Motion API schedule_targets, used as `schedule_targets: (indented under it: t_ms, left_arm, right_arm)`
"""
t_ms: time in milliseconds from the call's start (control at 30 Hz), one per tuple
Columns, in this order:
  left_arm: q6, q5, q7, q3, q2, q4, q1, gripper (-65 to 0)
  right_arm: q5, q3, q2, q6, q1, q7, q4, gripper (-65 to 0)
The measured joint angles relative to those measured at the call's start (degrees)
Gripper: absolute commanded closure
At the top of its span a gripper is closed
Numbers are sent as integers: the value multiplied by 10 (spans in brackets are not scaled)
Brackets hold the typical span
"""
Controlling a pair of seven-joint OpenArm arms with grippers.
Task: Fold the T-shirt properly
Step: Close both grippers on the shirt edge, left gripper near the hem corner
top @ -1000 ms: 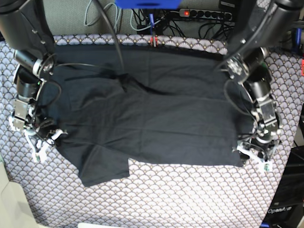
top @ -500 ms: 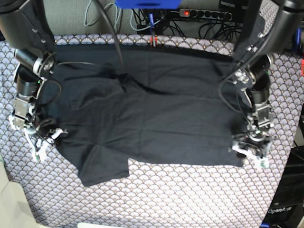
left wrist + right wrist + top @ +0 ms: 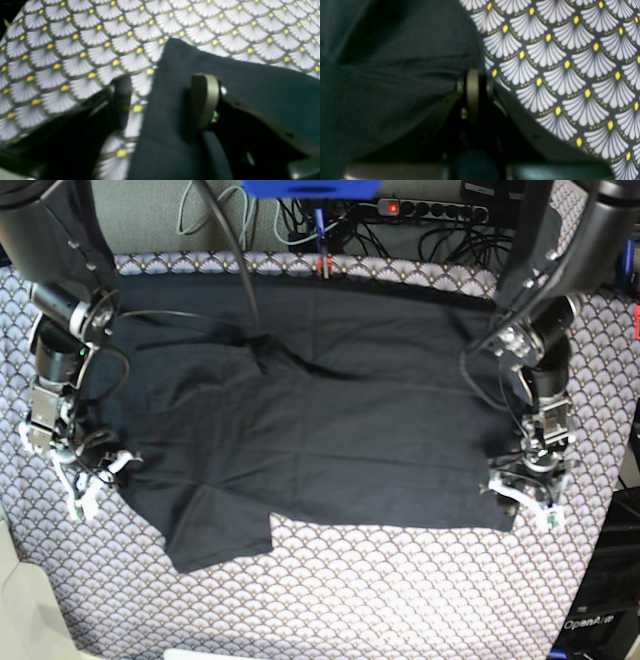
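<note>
The black T-shirt lies spread flat on the fan-patterned tablecloth, with one sleeve sticking out toward the front. My left gripper is at the shirt's front right corner. In the left wrist view this gripper is open, and the corner of the T-shirt lies between its two fingers. My right gripper is at the shirt's left edge. The right wrist view shows it shut, its tips pinched on the edge of the T-shirt.
Behind the table's back edge are a power strip and loose cables. A small red clip sits at the back edge. Bare tablecloth runs along the front and beside both grippers.
The left arm has straightened and its gripper has shifted slightly inward onto the shirt's front right corner. The right arm and the shirt have not moved.
</note>
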Motion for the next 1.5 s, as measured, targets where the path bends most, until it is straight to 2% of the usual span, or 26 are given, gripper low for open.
schedule_targets:
  t_ms: [600,667,700,867,1500]
  left_arm:
    - [-5,0,-4,2,3,-20,2,-363]
    - [-5,0,-4,2,3,-20,2,-319]
    - [-5,0,-4,2,5,-20,2,-276]
    - [-5,-3,-4,2,9,-20,3,-6]
    - [-11,-6,-15,-1,10,-13,14,0]
  right_arm:
    - [0,0,0,0,0,0,0,0]
    - [0,0,0,0,0,0,0,0]
    - [0,0,0,0,0,0,0,0]
    - [0,0,0,0,0,0,0,0]
    - [0,1,7,0,-2,-5,6,0]
